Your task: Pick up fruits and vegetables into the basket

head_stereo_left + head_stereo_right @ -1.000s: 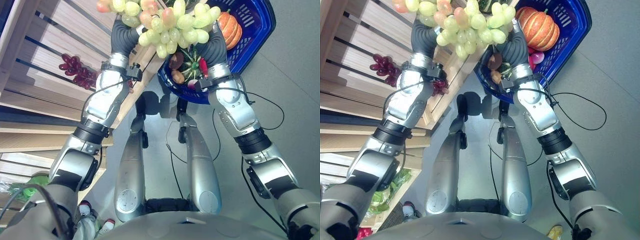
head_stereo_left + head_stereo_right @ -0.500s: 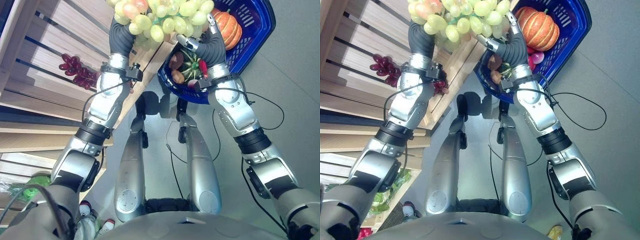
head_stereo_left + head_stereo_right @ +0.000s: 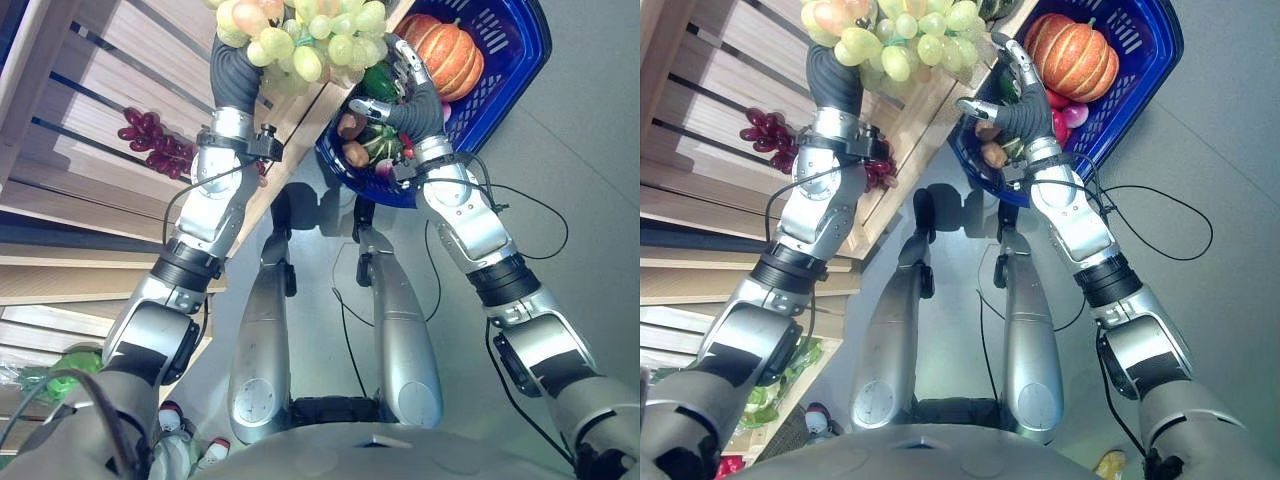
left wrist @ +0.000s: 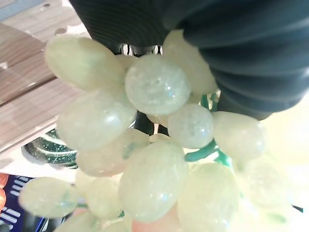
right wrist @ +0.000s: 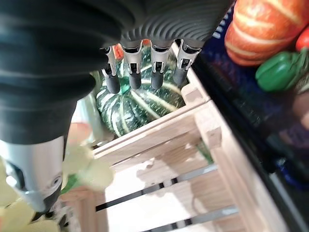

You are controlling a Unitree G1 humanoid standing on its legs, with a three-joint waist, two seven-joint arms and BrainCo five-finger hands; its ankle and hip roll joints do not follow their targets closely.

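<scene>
Change: since a second ago the right hand (image 3: 1012, 95) has come away from the bunch of pale green grapes (image 3: 305, 35), which was carried between both hands then and now hangs at the left hand (image 3: 238, 75) alone.
Left hand: raised high, its dark ribbed cover just under the grapes; its fingers are hidden in the bunch, so I cannot tell whether they are curled or straight. Its wrist view shows the round pale berries pressed close against the cover, with a green stem among them.
Right hand: empty, fingers straight and spread, thumb held out toward the grapes, poised over the near rim of the blue plastic basket (image 3: 520, 60). Its wrist view shows the dark fingertips pointing at a dark green striped squash (image 5: 137, 104) behind a wooden crate slat.
Grapes: in the air above the edge of the pale wooden slatted crate shelf (image 3: 90, 110), just beside the basket, not yet in it.
Basket: holds an orange ribbed pumpkin (image 3: 1075, 55), a green pepper (image 3: 380, 82), a striped green squash and a few brown and red pieces.
Shelf: a bunch of dark red grapes (image 3: 152, 140) lies on the slats, well apart from the green bunch.
</scene>
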